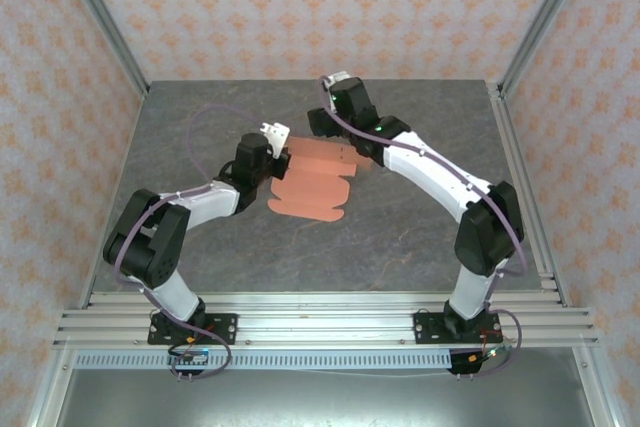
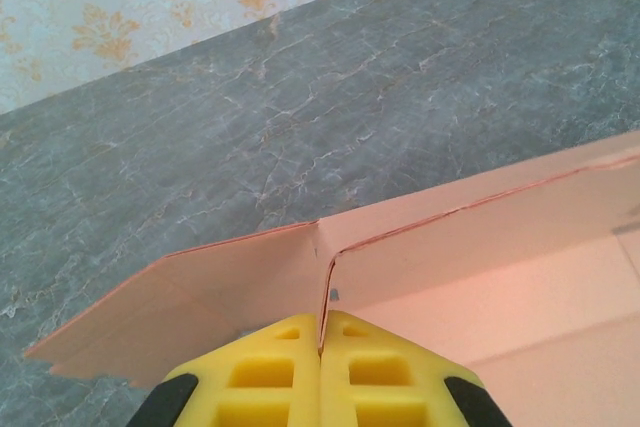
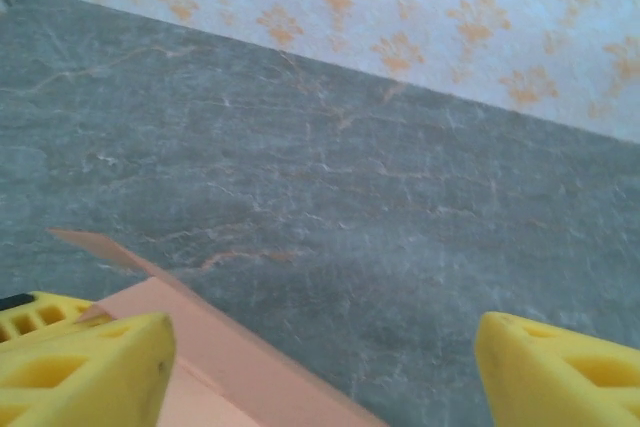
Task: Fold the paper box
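Observation:
The paper box (image 1: 312, 192) is salmon-orange card lying mid-table, partly folded, with flat rounded tabs toward the near side. My left gripper (image 1: 281, 157) is at its left end. In the left wrist view the left gripper (image 2: 325, 325) is shut on a thin upright flap edge at a corner of the paper box (image 2: 500, 277), with walls raised either side. My right gripper (image 1: 325, 132) hovers at the box's far edge. In the right wrist view the right gripper (image 3: 320, 372) stands wide open, holding nothing, with the paper box (image 3: 215, 362) low beside the left finger (image 3: 90, 367).
The grey marbled table (image 1: 400, 237) stretches around the box. Aluminium rails (image 1: 320, 312) run along the near edge, and frame posts (image 1: 100, 17) stand at the back corners against patterned walls.

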Robot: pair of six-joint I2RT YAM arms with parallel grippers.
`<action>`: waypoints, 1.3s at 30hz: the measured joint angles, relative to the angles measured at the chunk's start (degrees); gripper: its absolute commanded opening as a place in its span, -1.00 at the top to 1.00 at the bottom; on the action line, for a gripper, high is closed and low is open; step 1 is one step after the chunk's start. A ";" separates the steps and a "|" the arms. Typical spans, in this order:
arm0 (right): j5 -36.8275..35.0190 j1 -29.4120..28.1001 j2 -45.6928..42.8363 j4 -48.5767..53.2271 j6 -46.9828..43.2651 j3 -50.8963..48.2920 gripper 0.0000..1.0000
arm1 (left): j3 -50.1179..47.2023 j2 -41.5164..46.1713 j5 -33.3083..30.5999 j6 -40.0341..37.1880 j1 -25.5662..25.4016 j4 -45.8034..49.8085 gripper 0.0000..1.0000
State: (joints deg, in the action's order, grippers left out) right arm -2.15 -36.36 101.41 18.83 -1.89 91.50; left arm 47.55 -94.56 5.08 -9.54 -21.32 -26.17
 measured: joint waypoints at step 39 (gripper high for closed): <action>18.56 5.53 4.50 0.39 31.93 -6.60 -0.11 | -4.02 -1.31 -9.88 3.89 -4.04 -8.09 1.00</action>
State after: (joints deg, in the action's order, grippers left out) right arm 16.40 -30.83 105.91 19.22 30.04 84.90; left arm 43.53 -95.88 -4.80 -5.65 -25.36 -34.26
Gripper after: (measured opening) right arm 0.557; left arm 0.043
